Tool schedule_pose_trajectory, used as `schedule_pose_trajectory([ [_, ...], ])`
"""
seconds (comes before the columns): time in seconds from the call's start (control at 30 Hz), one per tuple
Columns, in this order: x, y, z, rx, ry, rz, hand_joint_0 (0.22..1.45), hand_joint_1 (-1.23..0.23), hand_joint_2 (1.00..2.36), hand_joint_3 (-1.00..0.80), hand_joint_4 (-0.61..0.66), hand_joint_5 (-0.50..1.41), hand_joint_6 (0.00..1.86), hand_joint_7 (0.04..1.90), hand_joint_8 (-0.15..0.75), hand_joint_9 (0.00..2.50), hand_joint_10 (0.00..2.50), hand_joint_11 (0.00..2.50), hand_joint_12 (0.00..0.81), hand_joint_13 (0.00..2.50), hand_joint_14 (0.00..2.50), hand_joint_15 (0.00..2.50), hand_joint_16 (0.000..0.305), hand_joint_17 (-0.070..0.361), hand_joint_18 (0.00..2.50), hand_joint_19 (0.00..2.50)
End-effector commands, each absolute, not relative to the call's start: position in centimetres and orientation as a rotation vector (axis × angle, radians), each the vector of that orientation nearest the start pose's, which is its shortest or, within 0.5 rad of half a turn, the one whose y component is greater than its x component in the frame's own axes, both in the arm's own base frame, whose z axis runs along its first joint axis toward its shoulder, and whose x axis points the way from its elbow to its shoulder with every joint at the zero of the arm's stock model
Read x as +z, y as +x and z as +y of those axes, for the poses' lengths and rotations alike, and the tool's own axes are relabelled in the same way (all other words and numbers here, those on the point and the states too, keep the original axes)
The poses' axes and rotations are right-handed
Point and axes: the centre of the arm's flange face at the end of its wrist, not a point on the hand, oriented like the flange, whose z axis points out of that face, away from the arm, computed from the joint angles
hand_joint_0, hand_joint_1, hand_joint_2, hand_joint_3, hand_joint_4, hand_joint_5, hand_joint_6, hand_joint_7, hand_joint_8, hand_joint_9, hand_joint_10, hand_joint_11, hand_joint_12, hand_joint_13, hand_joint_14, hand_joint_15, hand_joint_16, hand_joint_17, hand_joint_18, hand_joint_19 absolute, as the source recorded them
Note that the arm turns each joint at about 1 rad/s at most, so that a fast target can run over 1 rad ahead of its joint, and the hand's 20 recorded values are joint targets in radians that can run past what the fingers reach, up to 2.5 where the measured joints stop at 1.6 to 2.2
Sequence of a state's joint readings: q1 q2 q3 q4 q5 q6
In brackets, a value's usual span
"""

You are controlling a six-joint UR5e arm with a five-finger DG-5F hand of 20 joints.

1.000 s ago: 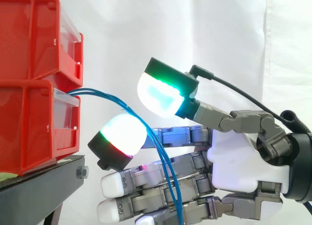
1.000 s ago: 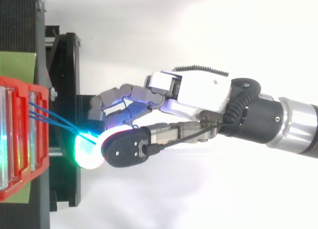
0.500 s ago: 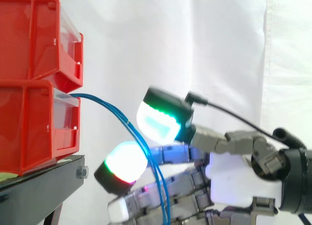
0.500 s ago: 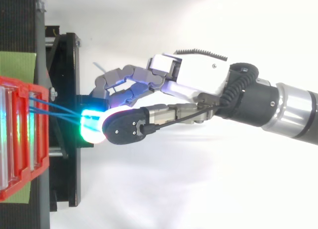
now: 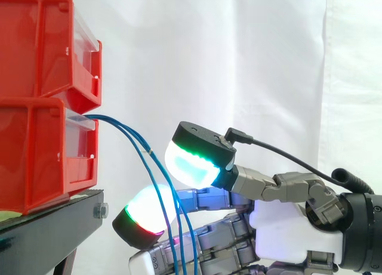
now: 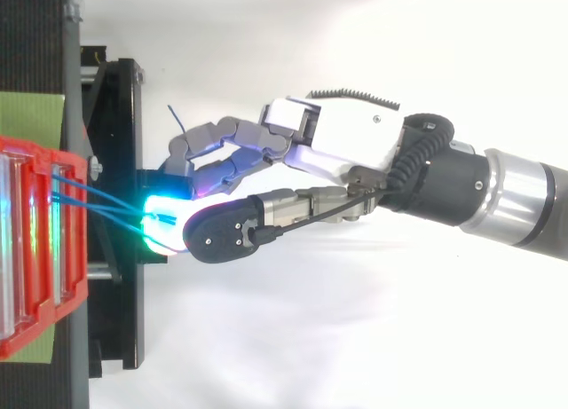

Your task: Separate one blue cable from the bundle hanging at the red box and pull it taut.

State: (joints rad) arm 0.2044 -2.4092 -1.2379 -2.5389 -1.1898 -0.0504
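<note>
Hand (image 5: 292, 227) unclenched, pads (image 5: 191, 164) bracketing the blue cables (image 5: 148, 151) off the red box (image 5: 36, 161) ahead; seemingly mid-separation, next calls for pinching one, drawing back.

Robotics lab bench, set up for manipulation trials.
Plain white curtain (image 5: 250, 54) hung as backdrop, stacked red plastic bins (image 5: 33, 161) with clear fronts on a black metal stand (image 5: 51, 230), silver-and-black robot arm (image 6: 510, 200) reaching in from one edge.

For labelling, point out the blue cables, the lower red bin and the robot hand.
blue cables (image 5: 148, 150): side view, where strands meet
lower red bin (image 5: 36, 161): side view, side wall
robot hand (image 5: 280, 227): side view, white palm
</note>
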Motion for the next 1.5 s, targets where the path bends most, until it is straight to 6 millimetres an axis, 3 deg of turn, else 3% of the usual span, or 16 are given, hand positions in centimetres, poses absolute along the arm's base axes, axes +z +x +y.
schedule_pose_trajectory([
  [0.0, 16.7, 78.0, -1.0, 1.103, 1.205, 1.025, 0.59, -0.49, 1.0, -0.48, 0.19, -0.15, 0.75, 1.0, 0.311, 0.81, 0.01, 0.47, 0.33, 0.63, 0.01, 0.3, 0.048, 0.107, 0.68, 0.53],
  [0.4, 17.5, 78.5, 0.3, 1.111, 1.176, 1.029, 0.54, -0.57, 1.0, -0.5, 0.2, -0.16, 0.76, 0.98, 0.324, 0.82, 0.02, 0.48, 0.34, 0.67, 0.01, 0.3, 0.049, 0.11, 0.7, 0.51],
  [0.67, 18.1, 78.8, 1.4, 1.11, 1.147, 1.036, 0.61, -0.63, 1.01, -0.43, 0.18, -0.18, 0.78, 0.97, 0.313, 0.85, 0.02, 0.56, 0.327, 0.7, 0.01, 0.32, 0.046, 0.103, 0.69, 0.52],
  [0.8, 18.1, 78.9, 1.5, 1.111, 1.144, 1.031, 0.61, -0.61, 1.02, -0.33, 0.15, -0.19, 0.83, 0.99, 0.322, 0.88, 0.02, 0.64, 0.328, 0.7, 0.01, 0.33, 0.046, 0.103, 0.69, 0.52],
  [1.03, 18.2, 78.9, 1.3, 1.116, 1.144, 1.025, 0.57, -0.43, 1.0, -0.5, 0.17, -0.19, 0.85, 0.93, 0.329, 0.91, 0.02, 0.65, 0.34, 0.71, 0.01, 0.33, 0.048, 0.107, 0.7, 0.53],
  [1.17, 18.2, 78.9, 1.0, 1.116, 1.145, 1.024, 0.58, -0.38, 1.0, -0.5, 0.17, -0.18, 0.85, 0.94, 0.332, 0.93, 0.02, 0.65, 0.337, 0.71, 0.01, 0.33, 0.047, 0.106, 0.69, 0.54],
  [1.47, 18.2, 79.0, 0.7, 1.122, 1.151, 1.016, 0.61, -0.61, 1.02, -0.21, 0.16, -0.19, 0.89, 0.98, 0.332, 0.9, 0.02, 0.73, 0.333, 0.7, 0.01, 0.34, 0.046, 0.104, 0.7, 0.53],
])
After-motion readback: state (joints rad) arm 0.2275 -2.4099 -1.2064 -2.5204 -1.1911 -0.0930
